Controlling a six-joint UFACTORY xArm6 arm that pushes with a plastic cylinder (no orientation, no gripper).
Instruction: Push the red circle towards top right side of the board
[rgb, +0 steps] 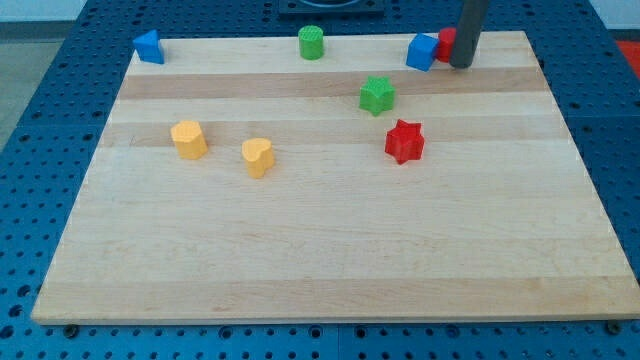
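Here my tip (461, 64) — a bare rod, no gripper — touches the red circle (446, 43); blue block (421, 52) just beside.

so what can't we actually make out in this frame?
- Red circle, camera view: partly hidden behind my tip; its shape can't be confirmed.
- Contact between tip and red circle: they overlap, touching or not is unclear.
- Rod's upper part: cut off by the view's top edge.
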